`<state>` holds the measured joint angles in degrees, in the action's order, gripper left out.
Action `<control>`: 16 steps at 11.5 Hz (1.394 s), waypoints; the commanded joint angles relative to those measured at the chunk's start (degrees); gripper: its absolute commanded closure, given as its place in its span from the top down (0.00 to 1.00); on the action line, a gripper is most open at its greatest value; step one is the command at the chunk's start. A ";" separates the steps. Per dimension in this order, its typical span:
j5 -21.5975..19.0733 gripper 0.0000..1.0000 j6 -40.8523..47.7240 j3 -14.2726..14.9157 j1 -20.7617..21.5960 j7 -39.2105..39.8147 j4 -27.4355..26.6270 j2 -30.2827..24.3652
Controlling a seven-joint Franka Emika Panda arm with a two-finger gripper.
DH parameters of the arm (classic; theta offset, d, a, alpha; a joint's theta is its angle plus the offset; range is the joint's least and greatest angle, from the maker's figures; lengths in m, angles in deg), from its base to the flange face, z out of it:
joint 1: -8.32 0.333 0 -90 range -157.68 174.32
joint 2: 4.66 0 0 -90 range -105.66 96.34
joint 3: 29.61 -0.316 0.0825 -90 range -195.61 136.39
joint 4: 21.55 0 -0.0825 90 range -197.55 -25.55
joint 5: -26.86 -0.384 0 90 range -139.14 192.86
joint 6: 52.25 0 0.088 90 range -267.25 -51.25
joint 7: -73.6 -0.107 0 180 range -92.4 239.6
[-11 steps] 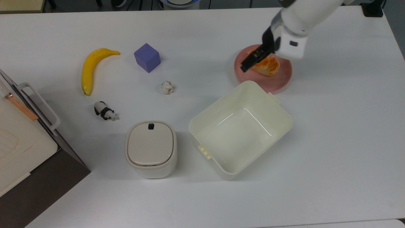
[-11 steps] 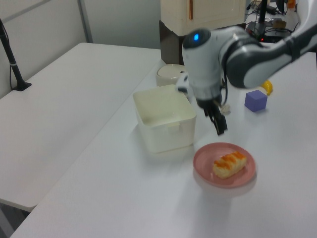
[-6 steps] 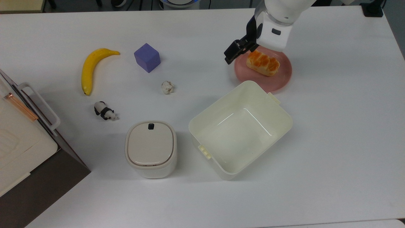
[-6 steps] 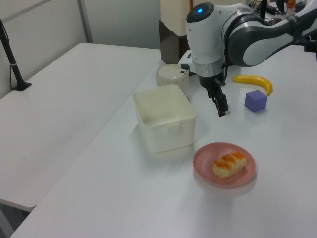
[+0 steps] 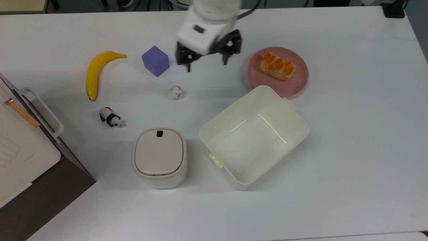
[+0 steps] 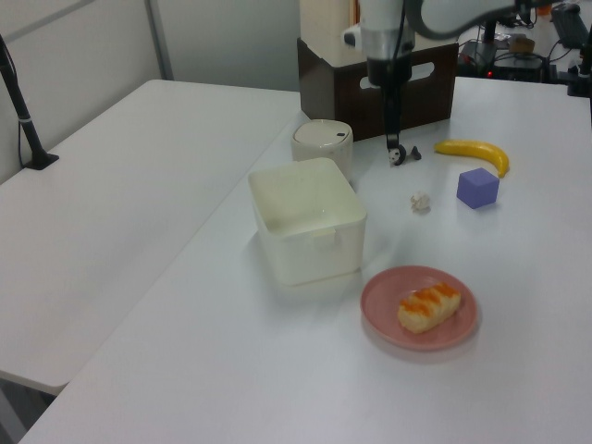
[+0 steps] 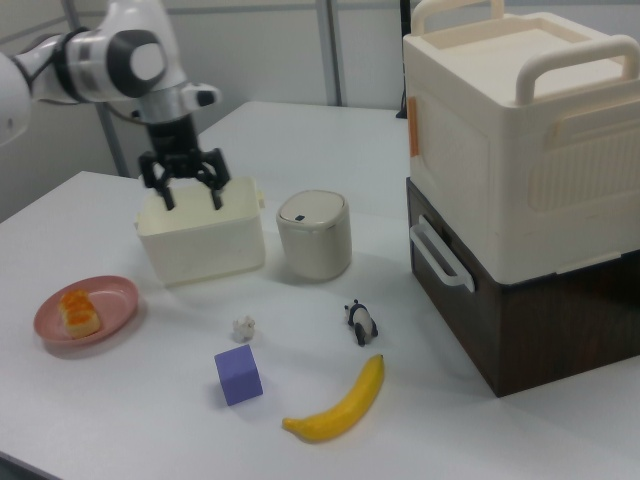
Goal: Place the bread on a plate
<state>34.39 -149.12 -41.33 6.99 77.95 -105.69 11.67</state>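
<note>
Bread (image 5: pixel 278 66): lies on the pink plate (image 5: pixel 299 84), beside the cream tub (image 5: pixel 254 135).
Gripper (image 5: pixel 207 63): fingers spread, holding nothing, above the table between purple cube (image 5: pixel 155 61) and plate.

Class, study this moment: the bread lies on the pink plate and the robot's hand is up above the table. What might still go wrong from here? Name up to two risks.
1. The plate sits right beside the cream tub; any nudge to the tub would likely shift it and the bread.
2. The open hand hangs to the side of the purple cube and the whitish ball; a low sweep might knock them.
</note>
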 commanded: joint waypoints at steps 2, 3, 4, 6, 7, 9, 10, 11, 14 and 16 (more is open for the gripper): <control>-4.27 1.00 -1.04 0.91 -4.20 -2.40 5.11 -0.51; -4.45 1.00 -1.12 1.34 -4.47 -3.89 6.95 -0.17; -4.36 1.00 -1.21 1.52 -4.47 -7.04 7.67 0.19; -4.19 1.00 -1.21 1.52 -4.47 -8.83 7.94 0.45; -4.10 1.00 -1.21 1.70 -4.47 -8.83 8.37 0.45; -4.19 1.00 -1.04 2.49 -5.17 -9.35 9.78 0.45; -4.19 1.00 -1.04 2.49 -5.26 -9.36 10.22 0.45; -4.10 1.00 -0.86 2.49 -5.26 -9.18 10.22 0.45; -3.84 1.00 -0.51 2.84 -5.18 -9.27 10.22 0.02; -4.19 1.00 -0.42 3.19 -5.26 -9.62 10.22 -0.86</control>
<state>31.37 -149.86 -39.37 1.22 69.68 -95.82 11.83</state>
